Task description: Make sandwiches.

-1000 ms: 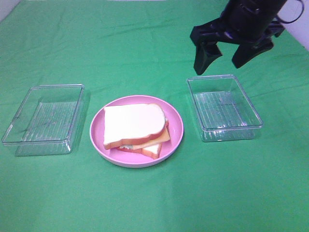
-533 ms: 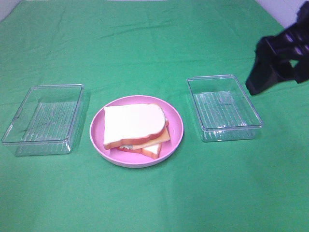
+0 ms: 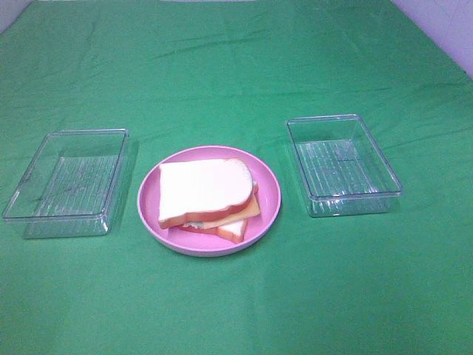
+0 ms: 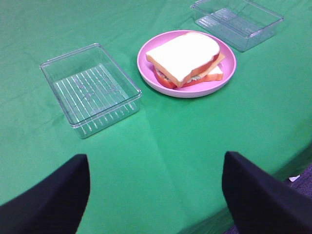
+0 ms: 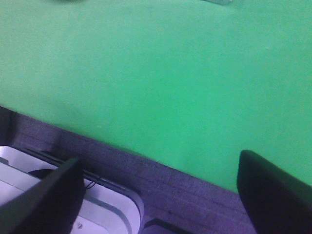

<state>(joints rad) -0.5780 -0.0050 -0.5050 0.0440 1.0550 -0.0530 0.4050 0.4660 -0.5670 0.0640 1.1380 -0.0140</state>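
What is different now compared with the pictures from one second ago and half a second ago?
The right gripper moved away: it hung above the far end of the right container, then went off to the right and has left the high view. Its jaws are open and hold nothing. The sandwich on the plate, both containers, including the left container, and the open left gripper stayed as they were.

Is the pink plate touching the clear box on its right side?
Apart. The exterior high view shows green cloth between the pink plate and the clear box.
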